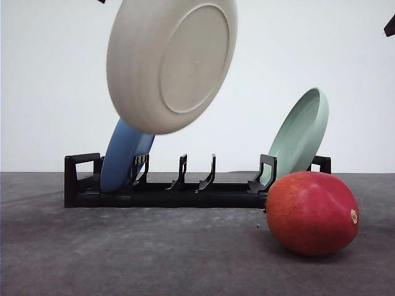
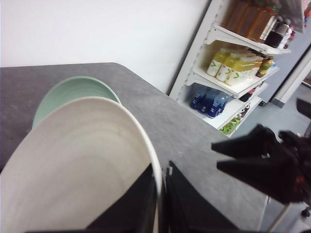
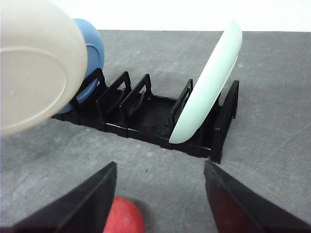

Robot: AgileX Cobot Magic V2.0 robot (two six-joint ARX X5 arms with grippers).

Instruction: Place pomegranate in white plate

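Altogether three plates — white plate [image 1: 171,61] pinched by the left tool [image 2: 160,204], blue plate [image 1: 123,157] and green plate [image 1: 299,135] racked — one pomegranate [image 1: 311,213] beneath the wide-open, empty right tool [image 3: 160,204].

Grey table [image 1: 123,259]: black rack [image 1: 185,191], pomegranate [image 1: 311,213].

The left pincer [image 2: 160,204] is clamped on the rim of the white plate [image 1: 171,61], which hangs tilted in the air above the left end of the dish rack [image 1: 185,185]. Below that pincer, one plate [image 1: 123,157] stands in the rack's left slot and another plate [image 1: 299,137] leans in its right slot. The right pincer [image 3: 158,204], spread wide, hovers over the pomegranate [image 1: 312,213], which lies on the surface [image 1: 123,253] before the rack's right end.
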